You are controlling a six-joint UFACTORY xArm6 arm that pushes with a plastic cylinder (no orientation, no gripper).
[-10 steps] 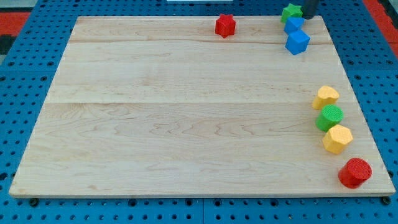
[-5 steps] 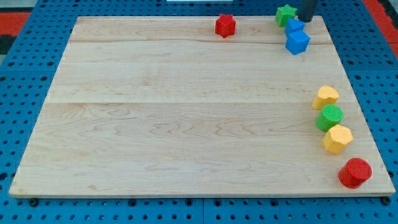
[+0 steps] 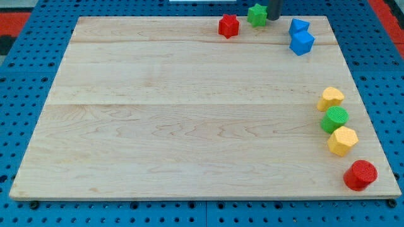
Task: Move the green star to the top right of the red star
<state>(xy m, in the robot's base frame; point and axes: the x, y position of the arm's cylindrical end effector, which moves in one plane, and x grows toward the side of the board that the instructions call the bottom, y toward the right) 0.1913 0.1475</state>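
We have no claw, only our tip (image 3: 274, 17) touching the right side of the green star (image 3: 257, 14), which sits just up-right of the red star (image 3: 228, 26); the next move looks like a slight nudge.

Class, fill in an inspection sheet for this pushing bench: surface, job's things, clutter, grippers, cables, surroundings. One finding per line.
Surface: pale wooden board, flat.
Job's things: green star at the view's top edge, just up and right of the red star.
Clutter: two blue blocks at top right; yellow block, green cylinder, yellow block and red cylinder down the right edge.
Grippers: none; my tip sits right of the green star.
Cables: nothing seen.
Surroundings: blue pegboard, with red at the top corners.
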